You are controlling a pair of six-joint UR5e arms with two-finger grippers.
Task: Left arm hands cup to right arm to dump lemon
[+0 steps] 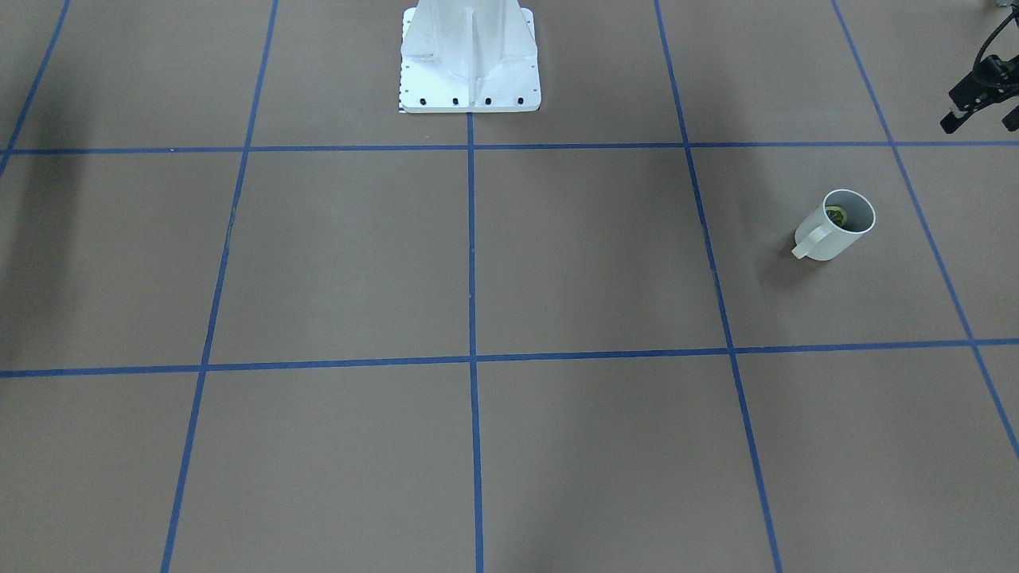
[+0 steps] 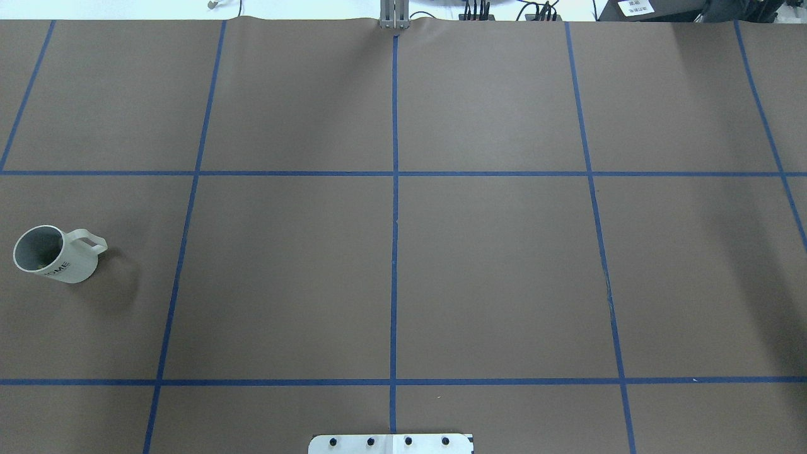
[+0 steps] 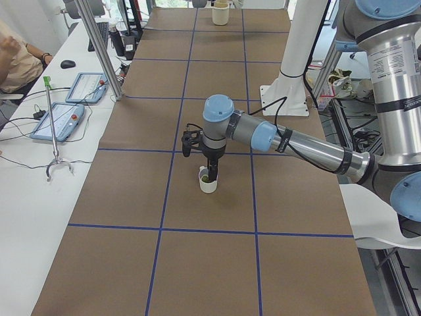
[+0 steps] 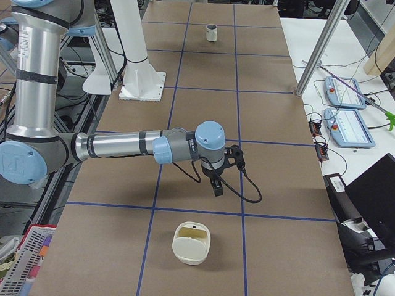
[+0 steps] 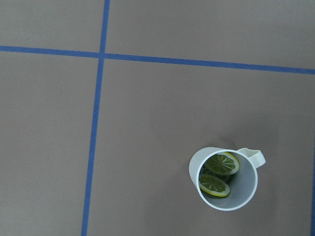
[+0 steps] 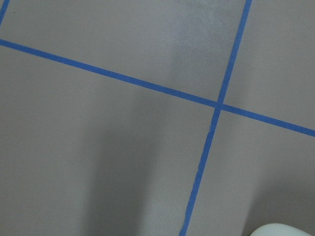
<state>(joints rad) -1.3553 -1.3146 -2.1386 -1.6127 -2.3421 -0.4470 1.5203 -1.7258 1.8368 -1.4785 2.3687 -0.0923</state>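
The cup [image 1: 834, 227] is a small white mug with a loop handle, standing upright on the brown table toward my left end. It also shows in the overhead view [image 2: 57, 255], with dark lettering on its side. The lemon [image 5: 216, 174] lies inside it as two yellow-green slices. My left gripper [image 1: 981, 123] hangs above and beside the cup with its fingers apart and empty; in the exterior left view the gripper [image 3: 212, 168] appears just over the cup [image 3: 208, 183]. My right gripper [image 4: 216, 185] hovers over the table's other end; I cannot tell whether it is open or shut.
A cream container [image 4: 191, 243] sits on the table near my right gripper; its edge shows in the right wrist view [image 6: 285, 230]. The white robot base [image 1: 470, 64] stands at the table's middle. Blue tape lines grid the brown surface. Operator desks with pendants line the far side.
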